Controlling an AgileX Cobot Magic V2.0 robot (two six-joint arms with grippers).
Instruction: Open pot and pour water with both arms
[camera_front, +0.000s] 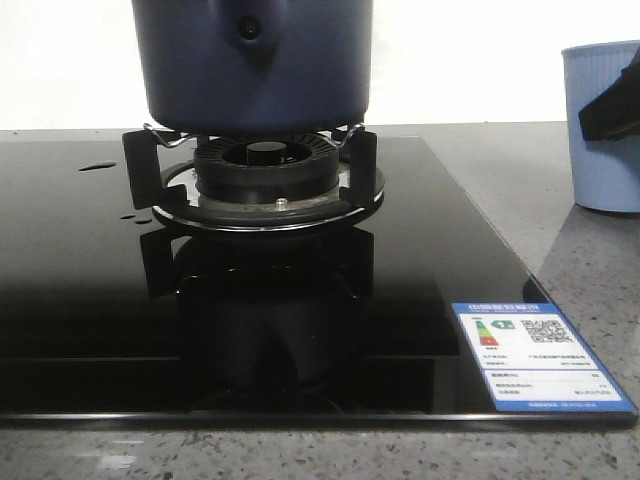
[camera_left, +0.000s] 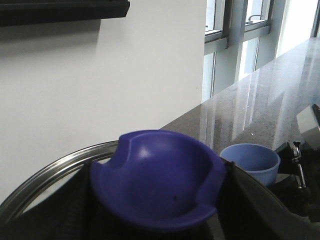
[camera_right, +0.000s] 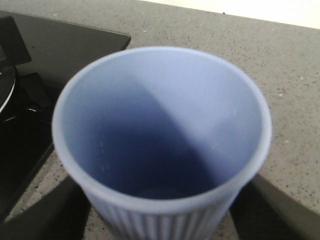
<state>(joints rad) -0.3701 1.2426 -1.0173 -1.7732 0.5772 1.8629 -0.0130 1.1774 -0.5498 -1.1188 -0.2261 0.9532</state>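
Black glass hob (camera_front: 90, 300) (speckled grey counter (camera_front: 590, 260) around) bears pot (camera_front: 250, 65); pincer states unclear.

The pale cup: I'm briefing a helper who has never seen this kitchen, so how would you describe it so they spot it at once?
Start at the black glass hob set in the grey speckled counter. Just off its right edge, on the bare counter, stands the cup. Unlike the dark navy pot sitting on the burner, it is small, pale blue, ribbed and open-topped.
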